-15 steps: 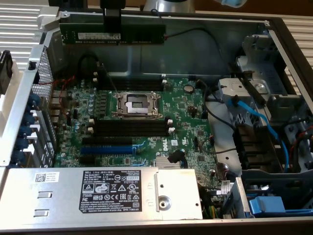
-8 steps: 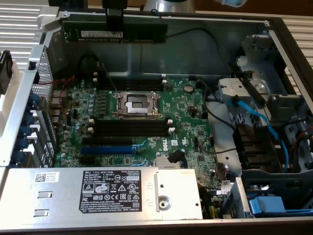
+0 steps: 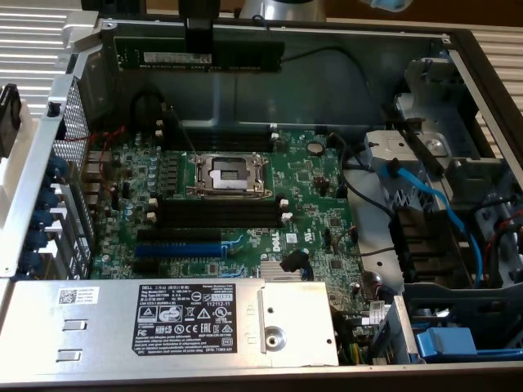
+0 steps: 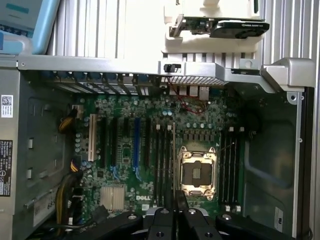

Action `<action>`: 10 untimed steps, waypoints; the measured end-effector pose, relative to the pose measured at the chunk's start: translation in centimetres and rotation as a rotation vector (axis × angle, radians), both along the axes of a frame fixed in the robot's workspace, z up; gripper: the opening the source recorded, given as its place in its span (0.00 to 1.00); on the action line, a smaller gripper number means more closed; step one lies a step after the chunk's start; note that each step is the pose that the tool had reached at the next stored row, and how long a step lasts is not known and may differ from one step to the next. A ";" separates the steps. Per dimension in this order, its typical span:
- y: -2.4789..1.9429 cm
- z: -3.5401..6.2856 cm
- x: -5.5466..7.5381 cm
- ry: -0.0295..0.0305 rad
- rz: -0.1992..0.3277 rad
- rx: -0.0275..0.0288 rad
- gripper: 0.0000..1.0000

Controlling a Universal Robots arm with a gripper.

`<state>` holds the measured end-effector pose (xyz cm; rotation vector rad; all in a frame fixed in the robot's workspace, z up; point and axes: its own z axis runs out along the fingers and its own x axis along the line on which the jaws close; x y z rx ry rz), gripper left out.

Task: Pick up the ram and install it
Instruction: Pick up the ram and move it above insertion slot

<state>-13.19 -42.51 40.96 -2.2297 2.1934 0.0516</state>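
So the long, thin dark-green RAM stick (image 3: 245,55) with its black chips and white label strip is up in the air, lying level and lengthwise, clamped around its middle by the black hand (image 3: 198,51), whose fingers are pinched narrow onto the board's two faces. In the exterior view it hangs in front of the far grey metal wall of the open computer case (image 3: 368,73), well clear of everything below it. From the wrist view you're looking straight down the hand (image 4: 175,212), and the RAM stick (image 4: 174,160) shows edge-on as a thin line over the board, just beside the socket. Under it is the green motherboard (image 3: 310,196), with the shiny metal-framed CPU socket (image 3: 229,173) roughly in the middle. Just past the socket, toward the camera in the exterior view, are the black memory slots (image 3: 216,214) with white end clips, and I can't see a stick in any of them. Nearer again is the blue expansion slot (image 3: 184,247). Along the near edge there's the silver power supply box (image 3: 163,314) with its black-and-white labels, and on the exterior view's right a blue cable (image 3: 425,204) runs across the drive bay area.
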 end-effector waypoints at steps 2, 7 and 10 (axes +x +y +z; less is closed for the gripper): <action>0.34 -0.20 0.2 0.0000 0.000 0.0004 0.12; 0.92 -0.32 0.6 0.0001 -0.004 0.0006 0.12; 1.13 -0.32 0.8 -0.0003 -0.009 0.0007 0.12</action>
